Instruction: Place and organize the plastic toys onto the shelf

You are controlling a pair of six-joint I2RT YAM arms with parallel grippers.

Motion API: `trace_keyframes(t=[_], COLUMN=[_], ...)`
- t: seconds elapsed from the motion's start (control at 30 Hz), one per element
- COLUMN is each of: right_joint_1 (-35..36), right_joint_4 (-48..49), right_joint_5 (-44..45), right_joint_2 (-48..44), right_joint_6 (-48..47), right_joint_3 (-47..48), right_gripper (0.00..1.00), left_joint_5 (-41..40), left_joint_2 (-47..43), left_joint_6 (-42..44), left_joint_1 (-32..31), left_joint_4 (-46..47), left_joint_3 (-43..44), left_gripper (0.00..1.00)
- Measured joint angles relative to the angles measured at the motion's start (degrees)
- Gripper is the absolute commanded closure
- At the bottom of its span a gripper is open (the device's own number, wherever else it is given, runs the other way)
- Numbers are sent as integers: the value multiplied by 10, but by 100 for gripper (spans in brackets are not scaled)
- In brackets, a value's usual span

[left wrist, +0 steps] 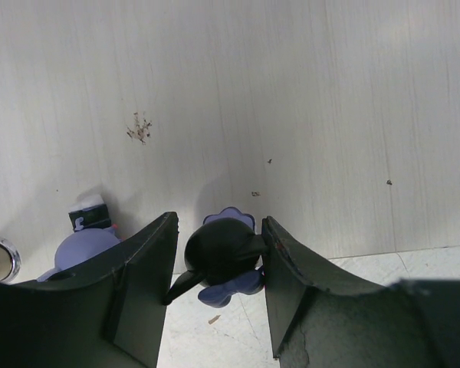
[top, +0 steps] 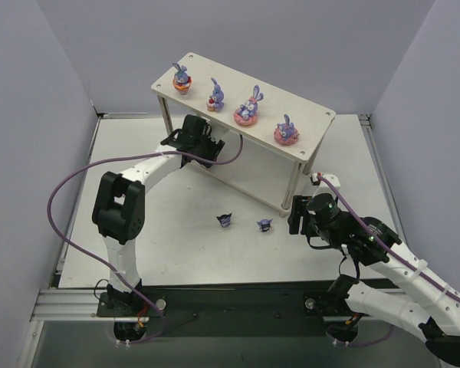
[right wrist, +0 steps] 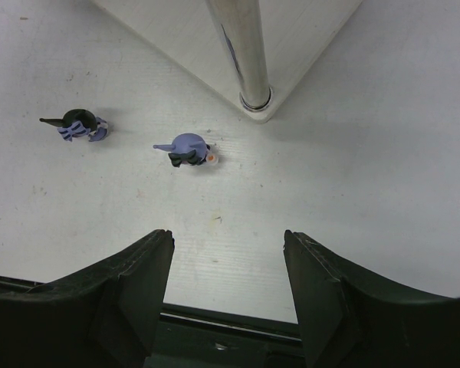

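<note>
i held a blue figure (left wrist: 218, 257) clamped in the left gripper (left wrist: 218, 224) over the shelf (left wrist: 291, 115) at its lower board; the right gripper (right wrist: 226, 234) gaped.

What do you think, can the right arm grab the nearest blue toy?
Probably yes: its open gripper faces the blue toy, nothing between them, shelf leg off to one side.

Purple rabbits (top: 249, 107), pale whitewashed shelf (top: 234, 84)
</note>
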Motion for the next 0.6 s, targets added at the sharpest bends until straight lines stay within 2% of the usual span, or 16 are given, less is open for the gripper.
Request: trace_keyframes(t=[0.1, 0.23, 0.6], right_joint_1=[0, 0, 0], right_joint_4=[0, 0, 0], right_joint_5=[-2, -4, -4], right_joint_2=[0, 0, 0], right_joint_6=[0, 0, 0], right_joint_3=[0, 0, 0], right_gripper=[39, 39, 40], left_joint_5=[-1, -1, 0], left_joint_2=[-1, -2, -7], left_joint_6=[0, 0, 3], left_joint_1=[0, 0, 0], left_joint_4=[12, 26, 38], left_joint_3=[-7, -12, -22], left_gripper=[88, 72, 47])
